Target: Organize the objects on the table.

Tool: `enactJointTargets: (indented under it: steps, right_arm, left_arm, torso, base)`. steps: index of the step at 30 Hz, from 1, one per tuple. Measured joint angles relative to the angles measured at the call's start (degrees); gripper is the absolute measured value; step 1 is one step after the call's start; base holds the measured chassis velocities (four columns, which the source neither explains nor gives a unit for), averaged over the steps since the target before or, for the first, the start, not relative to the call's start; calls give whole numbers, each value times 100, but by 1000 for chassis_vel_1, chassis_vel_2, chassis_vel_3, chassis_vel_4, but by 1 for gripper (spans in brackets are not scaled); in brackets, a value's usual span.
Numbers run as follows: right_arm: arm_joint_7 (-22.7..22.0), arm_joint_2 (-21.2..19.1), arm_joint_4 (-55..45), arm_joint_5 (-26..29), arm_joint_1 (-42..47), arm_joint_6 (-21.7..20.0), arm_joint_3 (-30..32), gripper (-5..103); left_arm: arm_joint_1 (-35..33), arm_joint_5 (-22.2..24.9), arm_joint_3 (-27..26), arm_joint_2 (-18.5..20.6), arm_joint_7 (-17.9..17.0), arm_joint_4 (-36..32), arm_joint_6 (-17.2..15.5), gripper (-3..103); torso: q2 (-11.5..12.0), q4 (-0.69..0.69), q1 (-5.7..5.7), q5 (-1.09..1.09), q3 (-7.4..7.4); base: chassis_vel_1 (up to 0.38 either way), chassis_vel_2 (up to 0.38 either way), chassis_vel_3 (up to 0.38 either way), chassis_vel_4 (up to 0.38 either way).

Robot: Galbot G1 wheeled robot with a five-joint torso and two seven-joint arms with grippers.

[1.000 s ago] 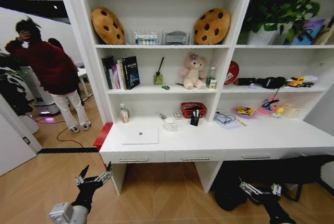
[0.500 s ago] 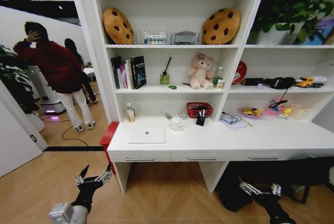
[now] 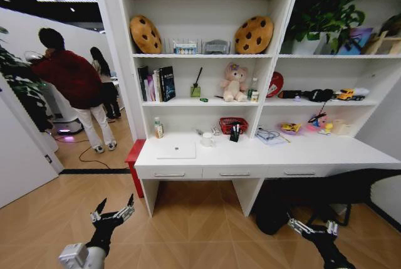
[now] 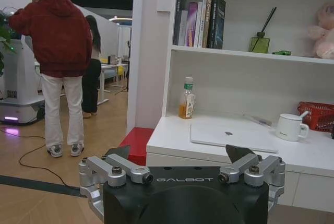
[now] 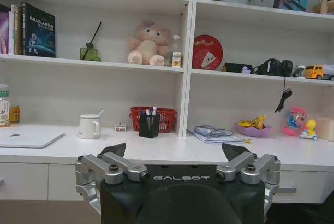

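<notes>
I see the long white desk (image 3: 263, 156) under white shelves (image 3: 207, 56), wood floor before it. On it, left to right: silver laptop (image 3: 176, 150), white mug (image 3: 207, 139), black pen cup (image 3: 234, 135). My left gripper (image 3: 111, 211) and right gripper (image 3: 312, 226) hang low, both spread, empty.

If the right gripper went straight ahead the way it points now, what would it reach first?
Probably the upright panel between the shelves; the open right gripper aims over the desk, just right of the black pen cup. Depth is unclear.

"GALBOT" on both gripper housings (image 4: 184, 179)
</notes>
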State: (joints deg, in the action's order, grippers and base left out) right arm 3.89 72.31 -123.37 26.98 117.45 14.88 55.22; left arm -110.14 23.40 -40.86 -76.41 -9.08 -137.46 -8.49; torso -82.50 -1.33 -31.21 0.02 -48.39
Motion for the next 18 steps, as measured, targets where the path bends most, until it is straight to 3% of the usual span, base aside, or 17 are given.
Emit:
enactJointTargets:
  steps: [6,9,18]
  right_arm:
    - [0,0,0,0,1,0,0,100]
    - [-1,0,0,0,3,0,0,100]
    - [-1,0,0,0,-2,0,0,100]
  left_arm:
    - [-2,0,-1,0,0,0,0,100]
    - [-1,0,1,0,0,0,0,100]
    - [1,0,1,0,0,0,0,100]
  torso:
    - [-4,2,6,-4,2]
    - [-2,-6,4,-1,1]
    - [4,1,-8,-3,-3]
  base:
    - [180,-168,-200,214]
    - [-33,-32,-78,54]
    - [-46,45,80,-30]
